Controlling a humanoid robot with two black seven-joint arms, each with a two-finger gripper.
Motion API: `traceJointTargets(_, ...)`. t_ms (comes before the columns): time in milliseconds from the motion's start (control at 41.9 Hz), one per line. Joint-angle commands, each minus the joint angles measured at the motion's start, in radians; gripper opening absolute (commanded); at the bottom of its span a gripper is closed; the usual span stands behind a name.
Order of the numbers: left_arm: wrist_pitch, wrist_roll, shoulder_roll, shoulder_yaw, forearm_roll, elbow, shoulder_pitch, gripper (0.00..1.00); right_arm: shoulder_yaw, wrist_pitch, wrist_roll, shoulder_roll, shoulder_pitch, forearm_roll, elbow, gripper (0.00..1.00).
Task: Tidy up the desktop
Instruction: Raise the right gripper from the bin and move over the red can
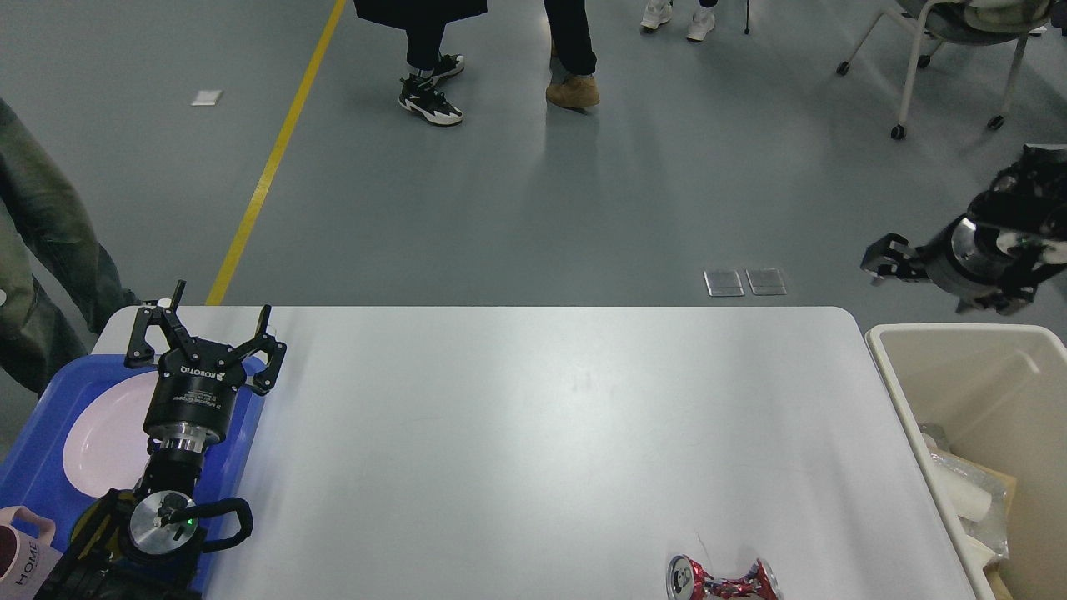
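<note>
The tabletop is a wide white slab with rounded far corners and a smooth matte face that takes a soft sheen from the room light. It fills the lower middle of the head view, with grey floor beyond its far edge. Most of it is bare; a crushed red and silver can lies on its side close to the near edge, right of centre.

A blue tray sits at the left end of the tabletop and carries a pale pink plate; a pink mug marked HOME shows at the bottom left corner. The left pincer hangs over the tray's far right corner and the left end of the tabletop, its two fingers spread wide with nothing between them.

A beige bin stands just beside the tabletop's right edge, holding crumpled plastic and cardboard. The right pincer is raised beyond the tabletop's far right corner, above the bin's far side; it is seen small and dark, so I cannot tell whether it is open or closed.
</note>
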Motion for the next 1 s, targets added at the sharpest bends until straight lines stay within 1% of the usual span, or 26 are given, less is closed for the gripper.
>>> traceJointTargets(0,0.0,0.0,0.0,0.0,0.0,0.0,0.0,0.97,-0.029,0.087,-0.004,0.03,0.196,0.008,0.166,1.0)
traceJointTargets(119,0.0,0.0,0.0,0.0,0.0,0.0,0.0,0.97,-0.038,0.177,-0.006,0.07,0.306,0.011,0.263,1.0)
traceJointTargets(215,0.0,0.0,0.0,0.0,0.0,0.0,0.002,0.97,-0.038,0.26,-0.007,0.075,0.394,0.014,0.342,1.0)
traceJointTargets(238,0.0,0.0,0.0,0.0,0.0,0.0,0.002,0.97,-0.038,0.297,-0.007,0.073,0.447,0.019,0.396,1.0)
traceJointTargets(286,0.0,0.0,0.0,0.0,0.0,0.0,0.002,0.97,-0.041,0.338,-0.009,0.072,0.516,0.019,0.477,1.0)
traceJointTargets(358,0.0,0.0,0.0,0.0,0.0,0.0,0.002,0.97,-0.046,0.366,-0.009,0.07,0.576,0.019,0.555,1.0)
traceJointTargets(453,0.0,0.0,0.0,0.0,0.0,0.0,0.002,0.97,-0.046,0.377,-0.009,0.073,0.607,0.019,0.609,1.0)
traceJointTargets(978,0.0,0.0,0.0,0.0,0.0,0.0,0.0,0.97,-0.049,0.366,-0.013,0.07,0.599,0.019,0.614,1.0)
